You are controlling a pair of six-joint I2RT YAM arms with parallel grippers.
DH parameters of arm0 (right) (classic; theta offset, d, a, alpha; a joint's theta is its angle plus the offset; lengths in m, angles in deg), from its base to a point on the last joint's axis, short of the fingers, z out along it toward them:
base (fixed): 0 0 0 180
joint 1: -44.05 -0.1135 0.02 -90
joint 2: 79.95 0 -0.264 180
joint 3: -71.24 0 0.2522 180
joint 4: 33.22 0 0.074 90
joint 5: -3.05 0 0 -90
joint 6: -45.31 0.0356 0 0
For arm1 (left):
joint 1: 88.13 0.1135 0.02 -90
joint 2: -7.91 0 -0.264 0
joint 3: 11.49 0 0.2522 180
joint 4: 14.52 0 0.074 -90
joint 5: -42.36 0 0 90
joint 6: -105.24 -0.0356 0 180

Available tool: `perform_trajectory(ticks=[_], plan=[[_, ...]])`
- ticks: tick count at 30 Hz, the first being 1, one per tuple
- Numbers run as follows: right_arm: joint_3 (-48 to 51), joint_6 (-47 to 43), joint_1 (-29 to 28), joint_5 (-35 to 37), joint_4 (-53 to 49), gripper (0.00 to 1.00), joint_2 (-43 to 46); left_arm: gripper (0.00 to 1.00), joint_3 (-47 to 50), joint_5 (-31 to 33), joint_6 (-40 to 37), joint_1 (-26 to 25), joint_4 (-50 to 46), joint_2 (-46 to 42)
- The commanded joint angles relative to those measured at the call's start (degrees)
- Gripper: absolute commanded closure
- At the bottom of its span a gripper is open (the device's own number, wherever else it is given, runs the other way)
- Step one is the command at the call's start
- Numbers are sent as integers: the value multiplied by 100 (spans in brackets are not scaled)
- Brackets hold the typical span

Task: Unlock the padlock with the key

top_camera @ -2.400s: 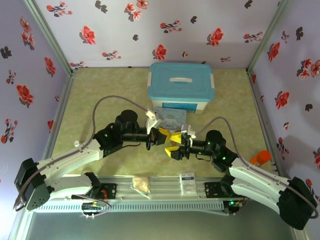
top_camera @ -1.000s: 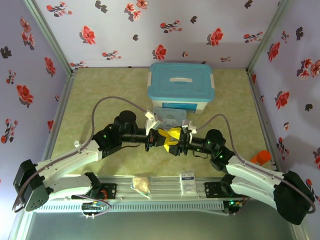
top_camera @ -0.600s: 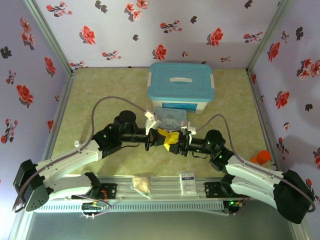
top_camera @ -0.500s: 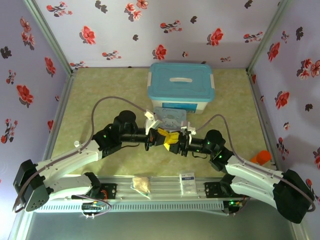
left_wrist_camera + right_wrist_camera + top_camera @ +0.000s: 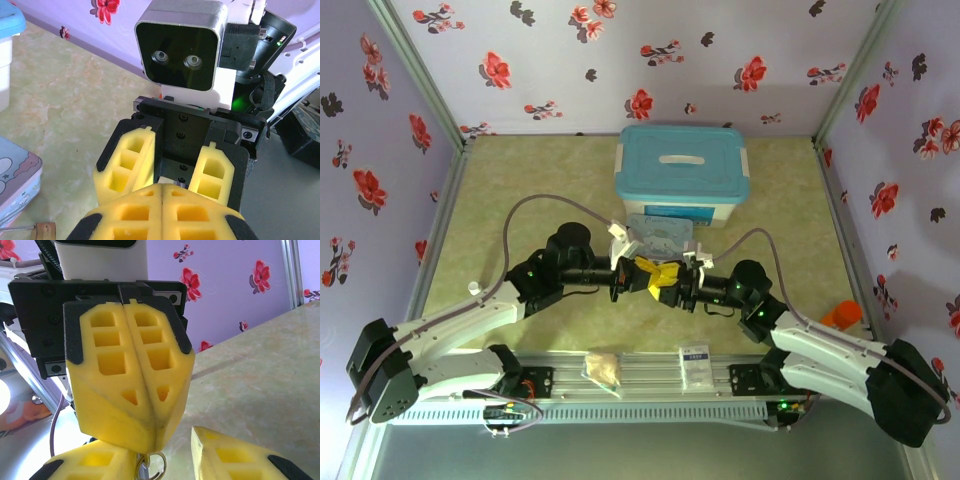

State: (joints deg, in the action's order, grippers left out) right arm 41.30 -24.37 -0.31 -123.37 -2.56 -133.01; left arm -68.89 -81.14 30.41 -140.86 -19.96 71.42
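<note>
Left gripper's (image 5: 149, 440) yellow foam jaws pinch ringed key (image 5: 152, 465).

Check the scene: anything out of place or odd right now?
Nothing damaged or spilled. One oddity: the padlock lies unheld on the table near the tin, while a key ring dangles from the shut left fingers.

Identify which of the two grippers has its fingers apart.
The right gripper: its yellow fingers stand apart, while those of the left gripper press together along one seam.
</note>
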Motion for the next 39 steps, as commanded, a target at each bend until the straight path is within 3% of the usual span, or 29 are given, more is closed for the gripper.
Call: perform_trajectory(ticks=[1, 5, 11, 16, 19, 23, 35, 39], plan=[[106, 176, 17, 60, 474, 69, -38, 100, 116, -135, 203, 25, 390, -93], [205, 272, 15, 150, 625, 68, 2, 100, 233, -112, 337, 69, 636, -140], [505, 760, 15, 390, 1638, 40, -77, 100, 692, 336, 1109, 175, 1823, -335], [450, 1290, 20, 702, 2053, 28, -283, 100, 1064, 689, 1876, 193, 3095, -345], [281, 1812, 24, 647, 2446, 28, -648, 100, 1234, 871, 2329, 197, 3801, -241], [309, 2434, 31, 692, 3486, 29, -1179, 100, 1135, 1021, 2415, 202, 3616, -249], [67, 2548, 24, 759, 3380, 36, -1345, 100, 1174, 1237, 2323, 197, 3229, -401], [-20, 2556, 26, 703, 3481, 48, -1465, 100, 1166, 1196, 2326, 201, 3264, -391]])
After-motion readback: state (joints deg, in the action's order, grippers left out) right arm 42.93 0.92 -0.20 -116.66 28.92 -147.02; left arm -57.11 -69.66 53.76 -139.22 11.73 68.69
